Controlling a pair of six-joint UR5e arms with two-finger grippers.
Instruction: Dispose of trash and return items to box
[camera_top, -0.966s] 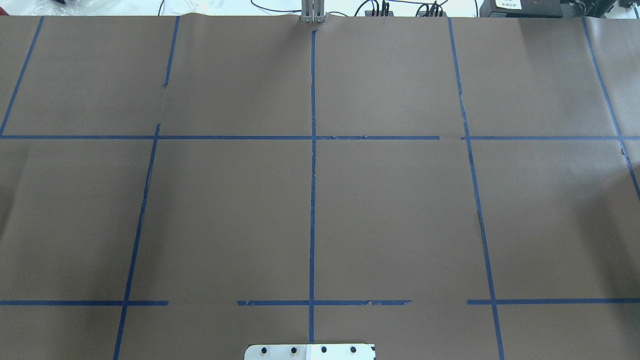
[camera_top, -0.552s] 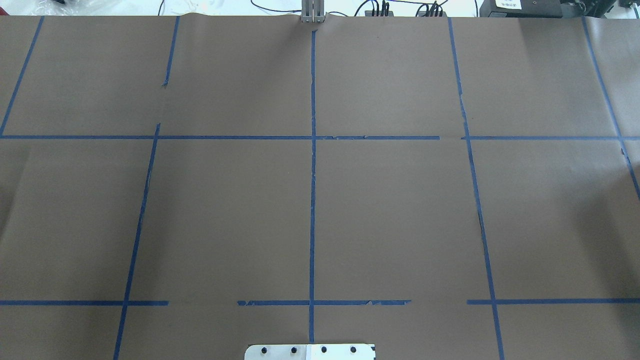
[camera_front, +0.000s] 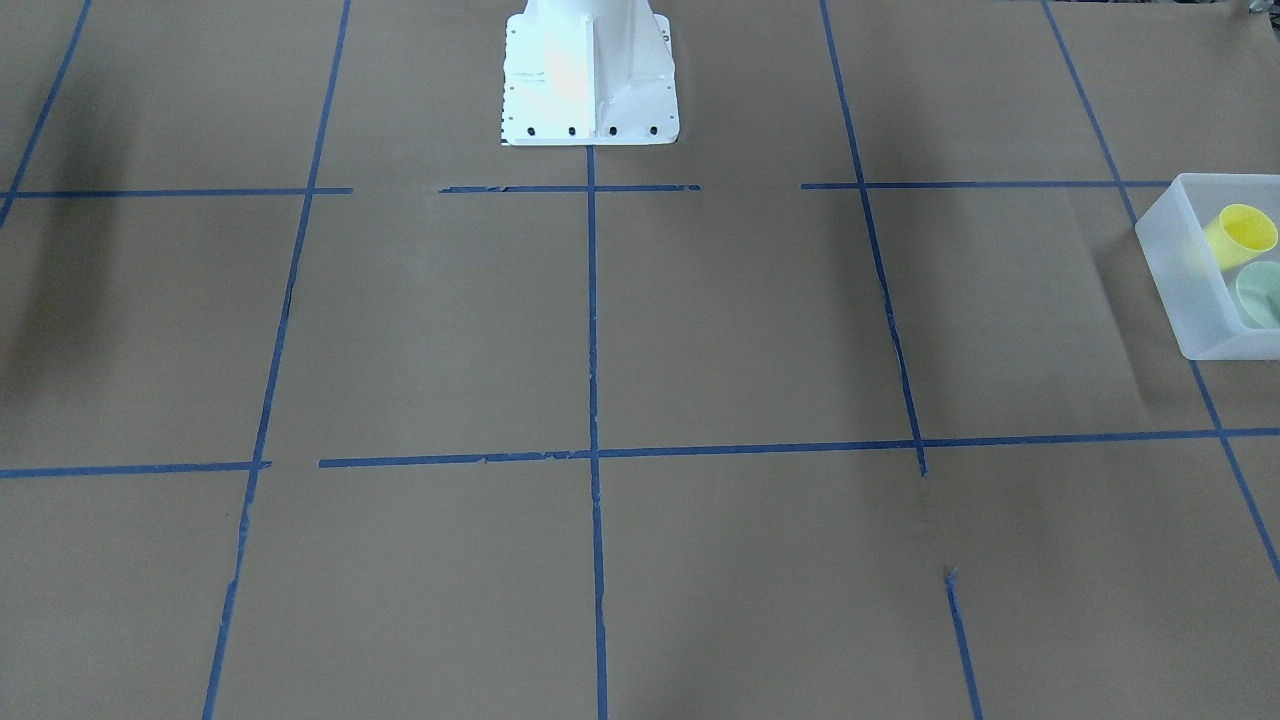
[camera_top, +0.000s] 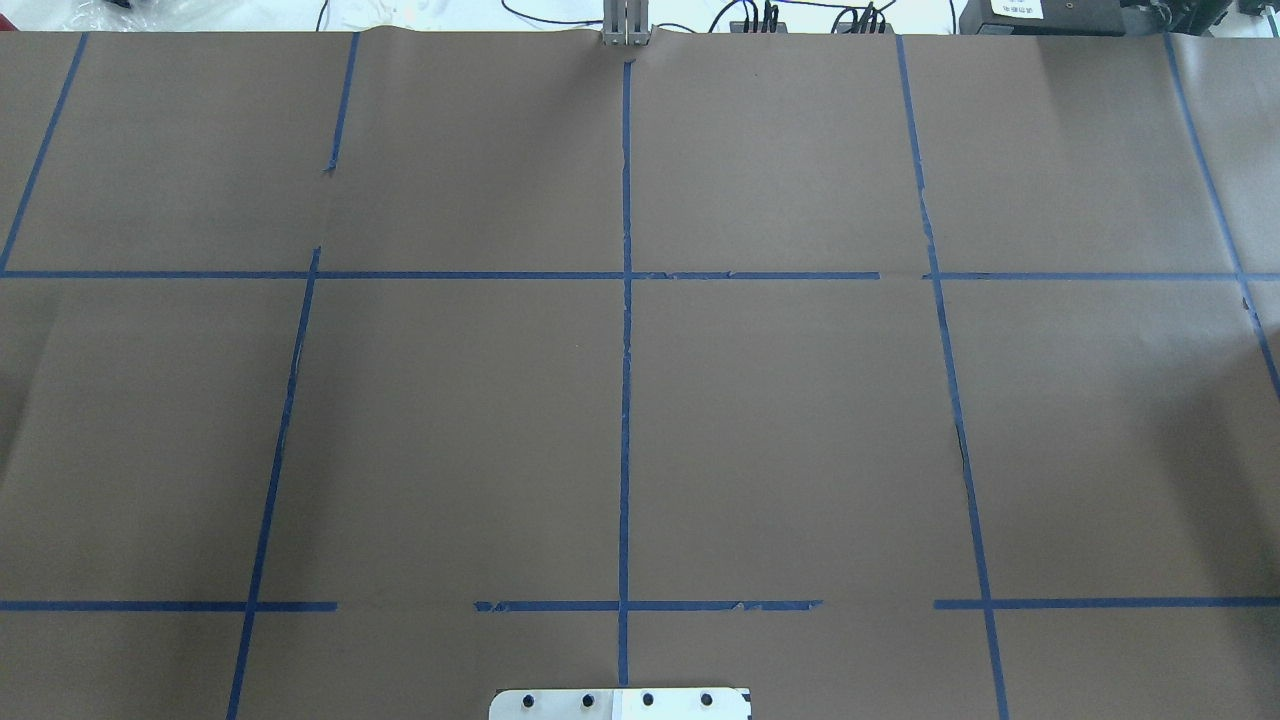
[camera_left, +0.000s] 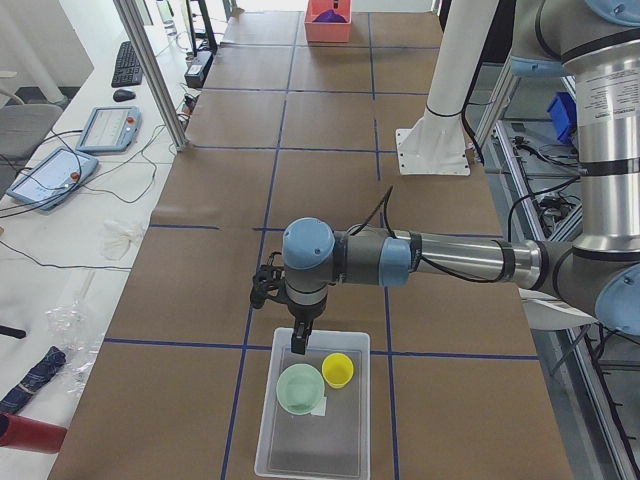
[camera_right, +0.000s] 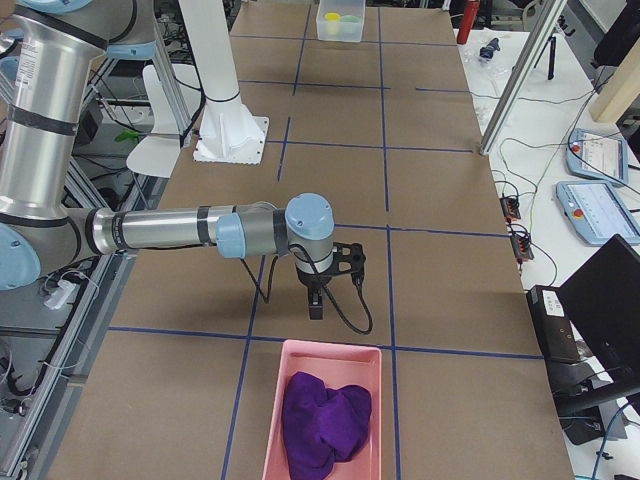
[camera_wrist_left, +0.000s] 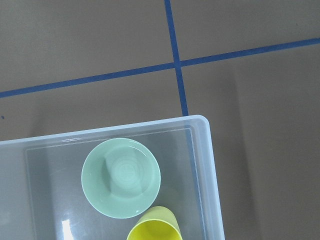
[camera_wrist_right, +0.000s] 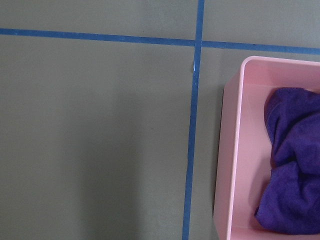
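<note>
The frosted box stands at the table's left end, and it also shows in the front-facing view and the left wrist view. Inside it are the yellow cup and the mint-green bowl, side by side. My left gripper hangs just above the box's near rim; I cannot tell if it is open or shut. My right gripper hangs above the table beside a pink bin; I cannot tell its state either.
A pink bin at the table's right end holds a purple cloth. The robot's white base stands at the table's middle edge. Brown paper with blue tape lines covers the table.
</note>
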